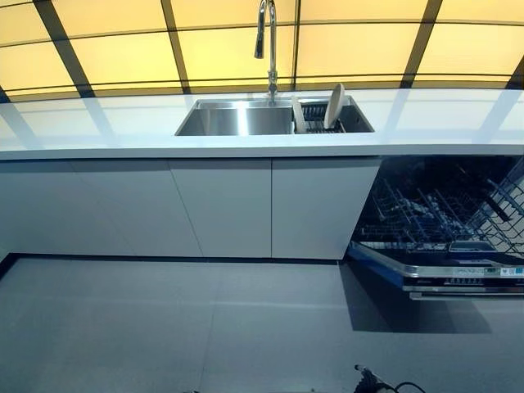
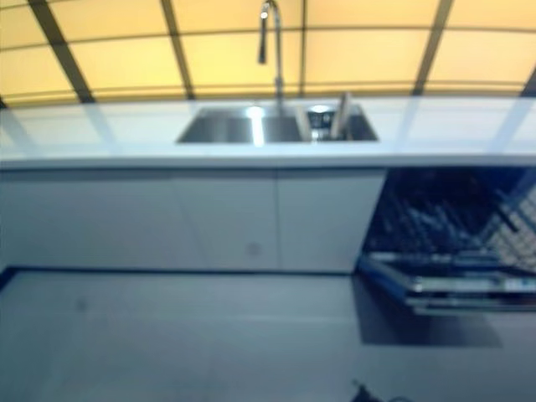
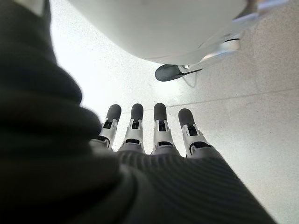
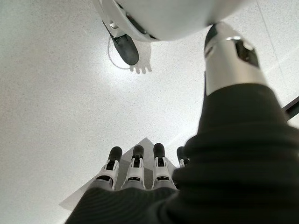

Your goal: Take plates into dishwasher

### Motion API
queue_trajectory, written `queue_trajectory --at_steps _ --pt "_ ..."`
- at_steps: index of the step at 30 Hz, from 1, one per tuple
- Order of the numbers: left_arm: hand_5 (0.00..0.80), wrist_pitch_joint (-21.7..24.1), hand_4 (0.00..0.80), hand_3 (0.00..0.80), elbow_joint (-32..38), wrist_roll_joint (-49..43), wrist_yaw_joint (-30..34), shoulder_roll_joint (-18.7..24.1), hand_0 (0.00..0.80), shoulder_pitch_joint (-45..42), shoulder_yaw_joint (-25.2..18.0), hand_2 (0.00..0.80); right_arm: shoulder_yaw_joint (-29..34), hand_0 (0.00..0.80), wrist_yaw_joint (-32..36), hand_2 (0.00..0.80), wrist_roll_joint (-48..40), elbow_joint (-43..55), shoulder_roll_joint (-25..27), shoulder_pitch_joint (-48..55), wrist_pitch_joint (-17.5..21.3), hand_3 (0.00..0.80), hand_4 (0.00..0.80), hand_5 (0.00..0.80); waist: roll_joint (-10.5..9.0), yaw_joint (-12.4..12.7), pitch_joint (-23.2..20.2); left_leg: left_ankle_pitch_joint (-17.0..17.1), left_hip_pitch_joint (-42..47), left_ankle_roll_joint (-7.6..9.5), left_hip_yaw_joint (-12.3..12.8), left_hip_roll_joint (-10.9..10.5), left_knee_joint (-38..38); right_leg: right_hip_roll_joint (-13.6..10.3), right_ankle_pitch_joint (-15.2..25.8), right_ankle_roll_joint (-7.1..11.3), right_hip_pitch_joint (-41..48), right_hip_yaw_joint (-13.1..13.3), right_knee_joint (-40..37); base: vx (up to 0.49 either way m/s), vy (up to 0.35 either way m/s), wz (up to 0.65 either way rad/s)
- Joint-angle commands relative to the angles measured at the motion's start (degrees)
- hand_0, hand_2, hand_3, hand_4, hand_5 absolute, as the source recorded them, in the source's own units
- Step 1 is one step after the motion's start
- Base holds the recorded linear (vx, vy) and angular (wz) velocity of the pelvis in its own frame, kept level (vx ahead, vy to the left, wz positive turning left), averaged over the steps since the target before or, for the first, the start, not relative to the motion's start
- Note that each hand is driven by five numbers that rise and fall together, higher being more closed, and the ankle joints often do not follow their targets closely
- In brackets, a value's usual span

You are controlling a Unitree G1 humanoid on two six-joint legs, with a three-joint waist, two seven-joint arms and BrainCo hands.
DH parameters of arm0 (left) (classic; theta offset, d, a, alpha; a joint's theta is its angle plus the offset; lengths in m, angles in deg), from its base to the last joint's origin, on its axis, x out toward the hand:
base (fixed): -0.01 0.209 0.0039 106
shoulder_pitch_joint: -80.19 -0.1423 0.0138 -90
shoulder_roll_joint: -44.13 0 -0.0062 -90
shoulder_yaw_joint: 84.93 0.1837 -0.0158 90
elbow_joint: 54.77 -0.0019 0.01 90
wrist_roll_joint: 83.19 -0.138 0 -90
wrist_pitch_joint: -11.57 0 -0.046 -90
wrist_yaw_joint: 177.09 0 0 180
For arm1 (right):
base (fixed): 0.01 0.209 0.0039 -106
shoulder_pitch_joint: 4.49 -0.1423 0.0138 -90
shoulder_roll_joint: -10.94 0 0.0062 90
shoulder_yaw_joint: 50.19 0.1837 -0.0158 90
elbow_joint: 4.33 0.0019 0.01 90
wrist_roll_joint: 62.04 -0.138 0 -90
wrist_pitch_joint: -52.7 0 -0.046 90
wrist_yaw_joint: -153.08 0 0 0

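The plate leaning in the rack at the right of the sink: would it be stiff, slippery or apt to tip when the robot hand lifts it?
The plate looks rigid and smooth, so probably stiff, maybe slippery. It stands on edge, tilted in the rack, so a nudge might tip it. Likely breakable if dropped.

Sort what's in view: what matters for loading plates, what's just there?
Job:
plates upright in the rack in the sink's right side
dishwasher, door down, racks showing
left hand and right hand, both empty, fingers straight, pointing at the floor

Just there:
faucet
sink
countertop
cabinets
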Motion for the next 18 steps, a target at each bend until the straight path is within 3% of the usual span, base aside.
queue_trajectory --at_steps 1,8,13,15,16,17,18 --pt "0.0 -0.03 0.0 0.0 -2.84 0.11 0.01 -1.39 0.0 5.57 0.8 0.0 -0.11 0.0 0.24 0.0 -4.56 -3.9 -1.66 -5.0 -1.06 0.0 0.0 0.0 -2.17 1.64 4.65 -1.17 0.56 3.84 1.55 -2.82 0.08 -0.43 -1.2 0.25 0.08 0.11 3.4 0.034 -0.049 0.0" --pt "0.0 -2.27 0.0 0.0 -2.95 -1.91 -2.67 -1.38 0.0 5.47 1.22 0.0 2.18 0.0 -0.36 0.0 -9.38 -4.79 -1.88 -4.4 -2.08 0.0 0.0 0.0 -1.7 1.71 5.0 -0.55 0.58 3.67 0.59 -2.69 0.08 0.3 -2.48 -0.7 -0.19 0.09 4.89 0.04 -0.065 0.01" --pt "0.0 -2.34 0.0 0.0 -2.73 -1.54 -6.53 -0.95 0.0 6.28 0.63 0.0 1.81 0.0 5.5 0.0 -7.95 -4.85 -1.77 -4.42 -5.25 0.0 0.0 0.0 -1.95 1.99 5.71 -0.27 0.7 3.15 -0.27 -1.87 1.17 1.42 -3.67 -2.1 -0.89 0.07 6.14 0.016 -0.118 0.07" --pt "0.0 -0.69 0.0 0.0 -2.44 -0.91 -7.02 -1.1 0.0 6.58 -0.2 0.0 1.01 0.0 6.19 0.0 -6.4 -4.93 -1.48 -4.85 -4.86 0.0 0.0 0.0 -2.91 2.15 6.7 -1.24 -1.43 2.64 0.92 -0.63 8.1 0.9 -3.65 -2.98 -1.69 -0.28 7.87 0.0 -0.13 0.06" --pt "0.0 0.19 0.0 0.0 -2.11 1.56 -6.96 -1.29 0.0 6.57 -1.05 0.0 0.51 0.0 6.95 0.0 -6.43 -4.34 -1.0 -5.08 -4.88 0.0 0.0 0.0 -3.34 2.59 8.13 1.21 -5.17 2.4 1.11 0.0 15.91 0.76 -3.79 -3.75 -2.17 -0.37 9.49 0.0 -0.146 0.18" --pt "0.0 0.31 0.0 0.0 -2.03 2.32 -6.95 -1.34 0.0 6.56 -1.36 0.0 0.4 0.0 7.05 0.0 -6.1 -4.2 -0.89 -5.14 -4.8 0.0 0.0 0.0 -3.42 2.76 8.54 1.66 -6.43 2.47 0.93 -0.07 17.88 0.72 -3.88 -3.92 -2.32 -0.36 9.94 0.028 -0.144 0.27" --pt "0.0 1.05 0.0 0.0 -1.88 5.56 -7.0 -1.54 0.0 6.24 -2.95 0.0 -0.24 0.0 7.33 0.0 -4.9 -3.61 -0.26 -5.42 -5.04 0.0 0.0 0.0 -3.32 3.82 10.54 4.78 -12.41 2.53 -0.1 -0.88 24.09 0.89 -4.73 -4.73 -2.19 0.66 11.79 0.027 -0.068 0.14"
